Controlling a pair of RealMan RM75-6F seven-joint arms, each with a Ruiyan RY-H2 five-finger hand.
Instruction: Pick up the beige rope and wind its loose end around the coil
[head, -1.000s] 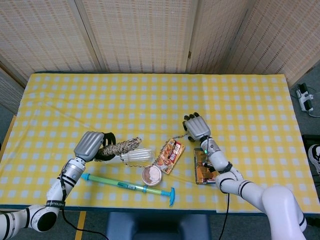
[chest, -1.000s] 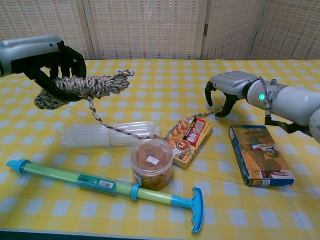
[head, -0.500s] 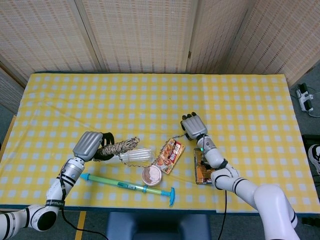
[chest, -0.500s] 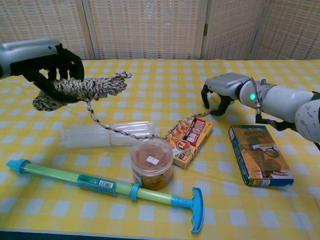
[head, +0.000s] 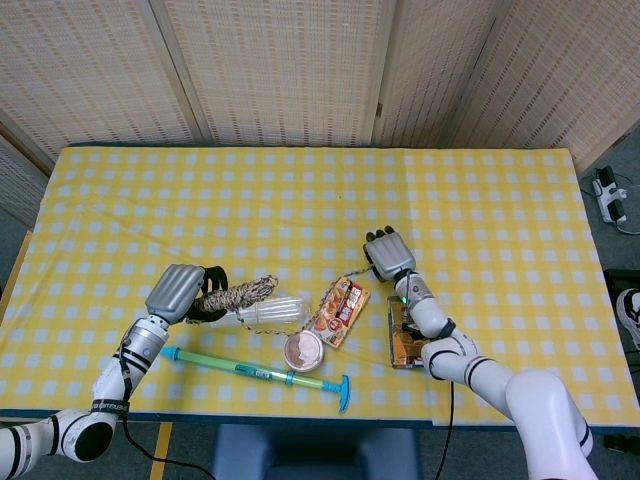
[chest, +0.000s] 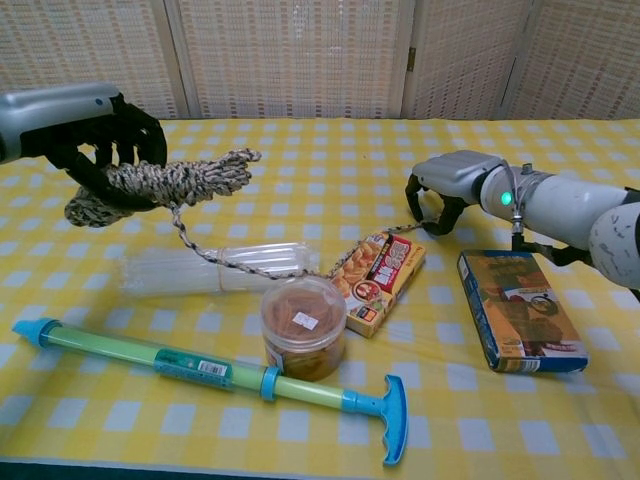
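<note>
The left hand (chest: 105, 135) grasps the beige braided rope coil (chest: 160, 183) aloft while the right hand (chest: 445, 190), at three o'clock, pinches its loose end (chest: 405, 229), the rope between them slack.

A table with a yellow-and-white checked cloth (head: 300, 200) stands against folding screens of woven beige panels (head: 270, 65) in pale frames. Grey floor (head: 625, 165) shows at the right, where a white power strip (head: 612, 195) lies. Light is even and soft.
</note>
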